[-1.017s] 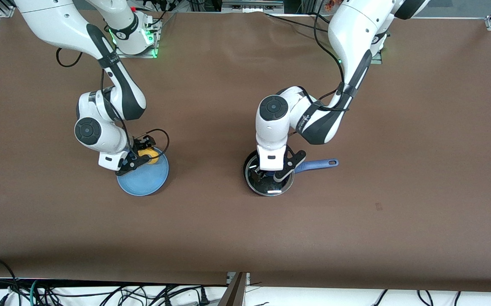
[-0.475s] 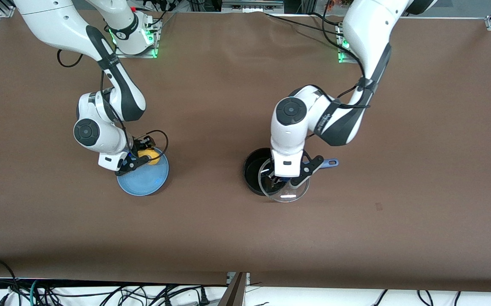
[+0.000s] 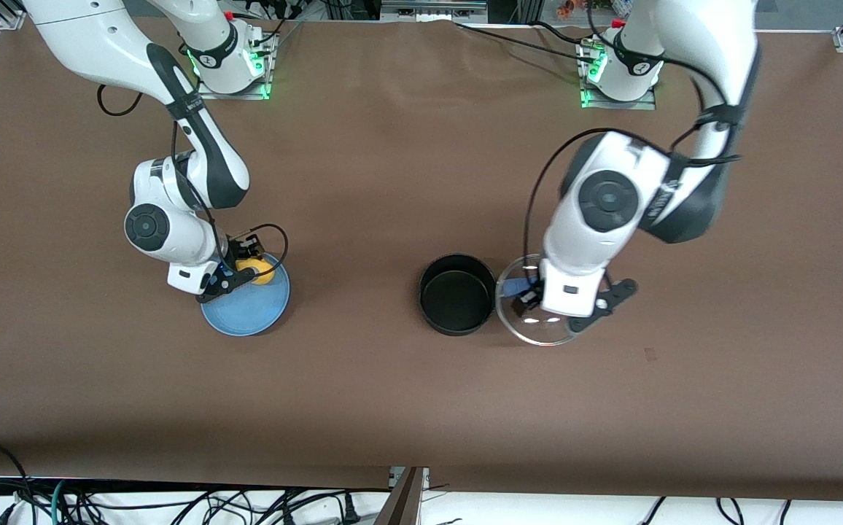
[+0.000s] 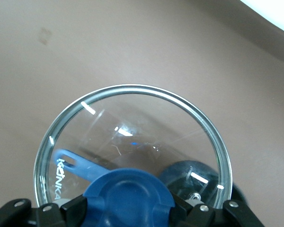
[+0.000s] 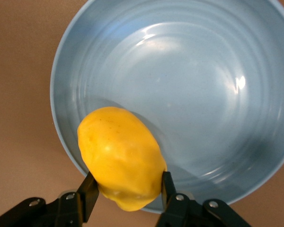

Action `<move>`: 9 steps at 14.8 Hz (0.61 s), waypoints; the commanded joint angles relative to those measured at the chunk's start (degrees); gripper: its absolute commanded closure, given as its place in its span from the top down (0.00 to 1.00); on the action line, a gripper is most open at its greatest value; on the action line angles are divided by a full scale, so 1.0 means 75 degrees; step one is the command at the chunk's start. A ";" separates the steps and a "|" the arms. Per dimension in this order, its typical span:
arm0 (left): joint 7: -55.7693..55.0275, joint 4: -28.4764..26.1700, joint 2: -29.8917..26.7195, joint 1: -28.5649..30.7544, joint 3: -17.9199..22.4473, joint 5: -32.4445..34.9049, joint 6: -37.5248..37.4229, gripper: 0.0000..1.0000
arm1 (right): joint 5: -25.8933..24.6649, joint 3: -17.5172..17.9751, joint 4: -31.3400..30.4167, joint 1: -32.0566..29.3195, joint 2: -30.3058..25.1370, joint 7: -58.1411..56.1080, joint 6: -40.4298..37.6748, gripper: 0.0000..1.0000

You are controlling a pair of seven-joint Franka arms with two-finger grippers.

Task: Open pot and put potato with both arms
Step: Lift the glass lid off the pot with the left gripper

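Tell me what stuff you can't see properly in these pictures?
- Front view: the left gripper is mostly hidden under its own white wrist, so its hold on the lid barely shows.
- Front view: the pot handle is mostly covered by that wrist and the lid.
- Front view: the potato is partly hidden by the right gripper.
- Left wrist view: the lid knob is cut off by the picture's edge.
- Right wrist view: the blue plate runs off the edges.

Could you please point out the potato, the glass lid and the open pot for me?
potato (image 5: 120, 158): right wrist view, middle of its yellow skin, between the right gripper's fingers.
glass lid (image 4: 132, 123): left wrist view, clear glass above the blue knob.
pot (image 3: 458, 294): front view, its bare black bottom.
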 commanded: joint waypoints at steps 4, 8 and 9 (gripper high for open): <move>0.2578 -0.0257 -0.0658 0.1101 -0.0055 -0.0429 -0.0757 0.25 | 0.0324 0.0044 0.0876 -0.0146 -0.0141 -0.0192 -0.1422 0.53; 0.3961 -0.0818 -0.0892 0.1781 -0.0055 -0.0417 -0.0687 0.27 | 0.0825 0.0033 0.1463 -0.0146 -0.0317 -0.0075 -0.2325 0.53; 0.4301 -0.0947 -0.0962 0.1934 -0.0043 -0.0417 -0.0664 0.27 | 0.0991 0.0033 0.1568 -0.0134 -0.0364 -0.0051 -0.2513 0.53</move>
